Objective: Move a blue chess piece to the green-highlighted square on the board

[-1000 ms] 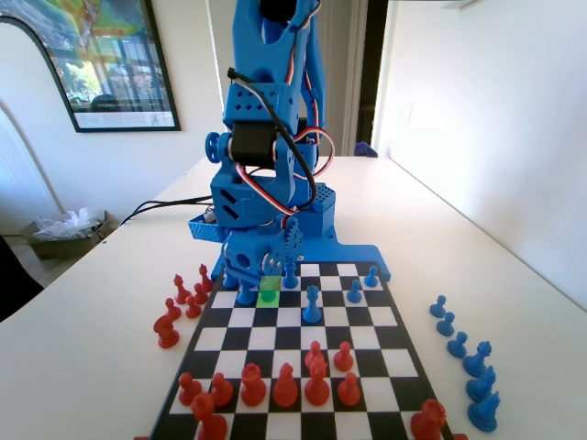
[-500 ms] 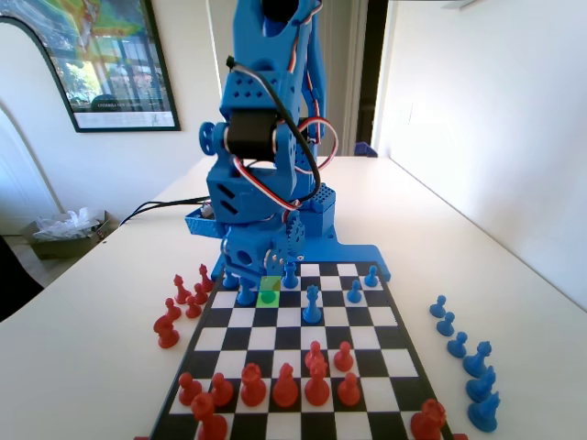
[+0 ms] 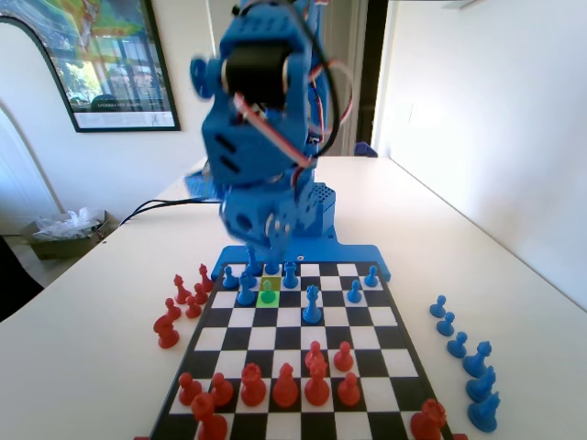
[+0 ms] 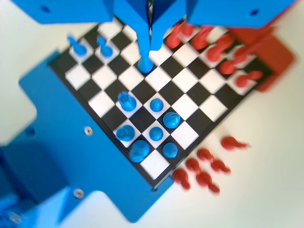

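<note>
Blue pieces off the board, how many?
6, lined up right of the board in the fixed view: three pawns farther back, three taller pieces nearer.

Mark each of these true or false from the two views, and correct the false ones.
1. A pawn, the blue chess piece, stands on the green-highlighted square. True.
2. In the fixed view, the captured blue pieces sit off the board on the left. False: the spare blue pieces line up on the table to the right of the board.
3. In the fixed view, red pieces stand on the table to the left of the board. True.
4. The tool is pressed down among the red pieces. False: it hangs above the board, over the end where the blue pieces stand.
</note>
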`<move>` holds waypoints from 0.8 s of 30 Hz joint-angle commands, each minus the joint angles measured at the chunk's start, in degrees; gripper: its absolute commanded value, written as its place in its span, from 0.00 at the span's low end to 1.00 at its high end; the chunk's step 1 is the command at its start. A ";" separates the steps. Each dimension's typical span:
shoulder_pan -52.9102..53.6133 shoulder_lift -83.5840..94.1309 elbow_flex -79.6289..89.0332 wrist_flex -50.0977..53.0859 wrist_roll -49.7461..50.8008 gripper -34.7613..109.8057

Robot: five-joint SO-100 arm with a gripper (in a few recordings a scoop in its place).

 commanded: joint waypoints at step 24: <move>-5.01 52.82 4.57 19.25 36.12 0.25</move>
